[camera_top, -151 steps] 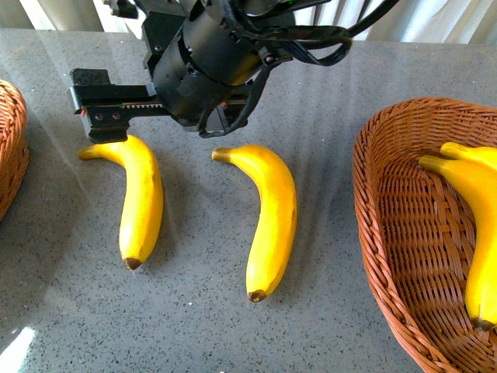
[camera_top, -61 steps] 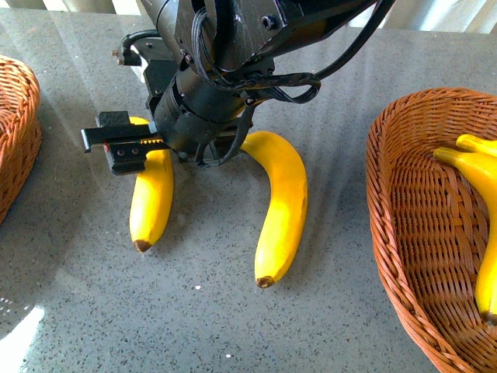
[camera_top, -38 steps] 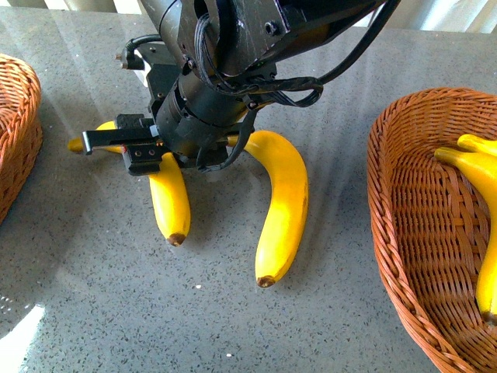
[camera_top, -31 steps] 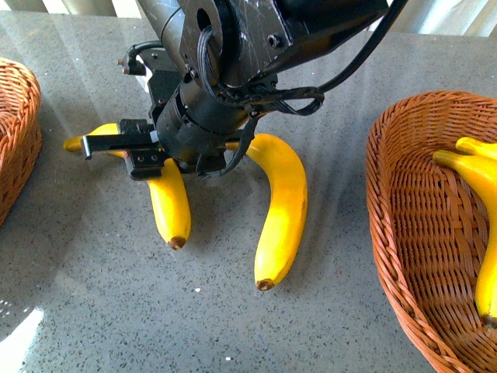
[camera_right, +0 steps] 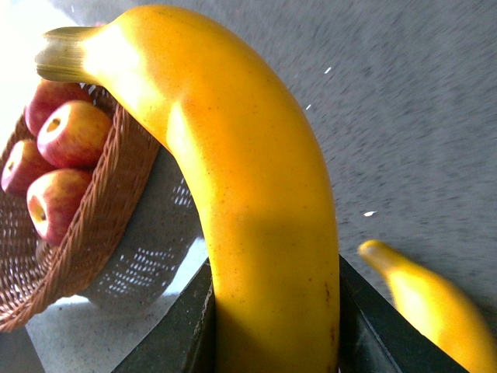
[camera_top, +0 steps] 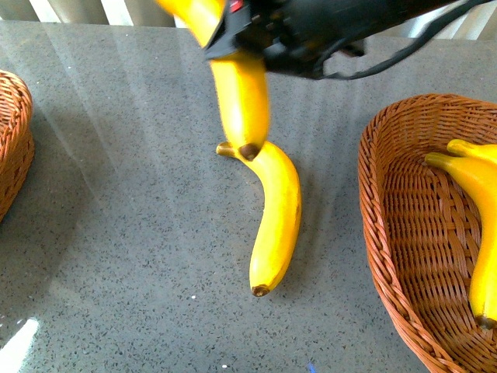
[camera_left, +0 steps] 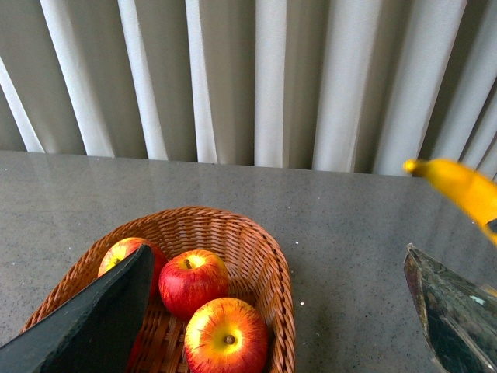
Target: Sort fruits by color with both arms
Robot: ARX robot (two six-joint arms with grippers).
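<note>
The right arm's fingers (camera_right: 377,330) clamp a banana (camera_top: 242,101) by its middle and hold it in the air above the counter (camera_top: 116,233). Its brown tip hangs just over the stem end of a second banana (camera_top: 278,214), which lies flat on the grey stone. The mid-body grip looks chosen to keep the curved fruit balanced for the carry. Its likely destination is the wicker basket (camera_top: 388,233) at the right, where other bananas (camera_top: 474,202) already lie, well apart from the lifted one. At the left, the left arm's fingers (camera_left: 93,318) stand wide apart and empty near a second basket (camera_left: 272,256) holding several red apples (camera_left: 192,280). That arm appears parked out of the way while the yellow fruit is handled. One banana on the counter is yet to be collected.
</note>
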